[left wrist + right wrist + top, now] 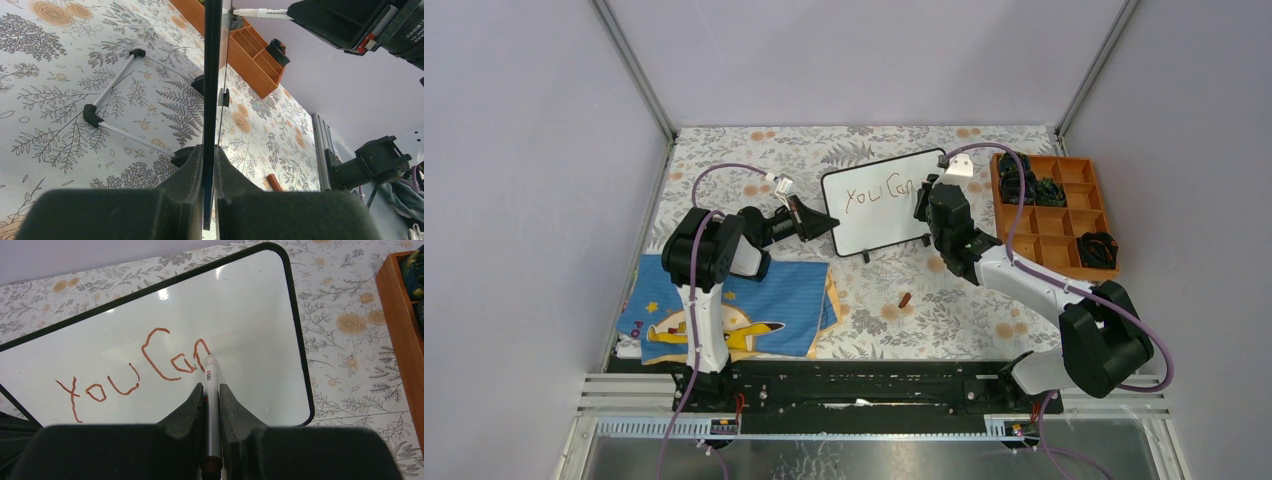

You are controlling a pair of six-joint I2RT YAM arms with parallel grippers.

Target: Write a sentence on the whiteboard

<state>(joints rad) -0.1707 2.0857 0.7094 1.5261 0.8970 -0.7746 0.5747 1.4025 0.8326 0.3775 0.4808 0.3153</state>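
Found whiteboard (882, 230) propped on its wire stand at the middle of the floral tablecloth (754, 150), just left of orange compartment tray (1054, 237). Noted left gripper (209, 152) pinched narrow on the board's left edge. Noted right gripper (212, 390) closed narrow on a marker (211, 372), tip touching the white surface at the end of the last letter. Read sentence (135, 374) as "You Can" only, one reddish-brown line. Logged small reddish-brown cylinder (904, 299) lying loose in front of the board, apart from it.
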